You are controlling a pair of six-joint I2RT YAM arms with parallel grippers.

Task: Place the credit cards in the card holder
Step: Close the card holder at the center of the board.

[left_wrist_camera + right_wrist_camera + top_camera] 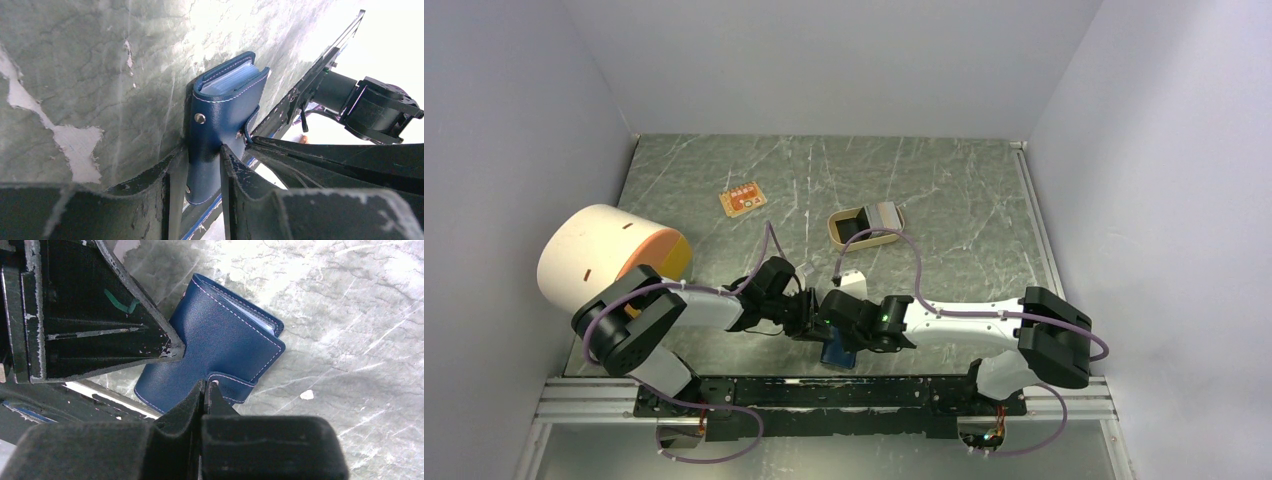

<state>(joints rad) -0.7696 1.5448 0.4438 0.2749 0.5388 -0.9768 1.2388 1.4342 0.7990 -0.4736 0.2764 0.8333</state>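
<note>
The grey marbled counter [944, 190] is occupied at its left edge by a white-and-orange cylinder [604, 255]. Farther back, grey credit cards [886, 216] are seen lying in a tan oval tray [864, 241]. Near the front edge, the navy card holder [220, 115] is clamped between the fingers of the left tool [202, 150]. The right tool [205, 385] is fully closed, its tips at the holder's strap [231, 386]. A small orange board [742, 199] is seen apart.

Evenly lit from above, with overexposed glare on the table [240, 25] in wrist views, blurred in near foreground
</note>
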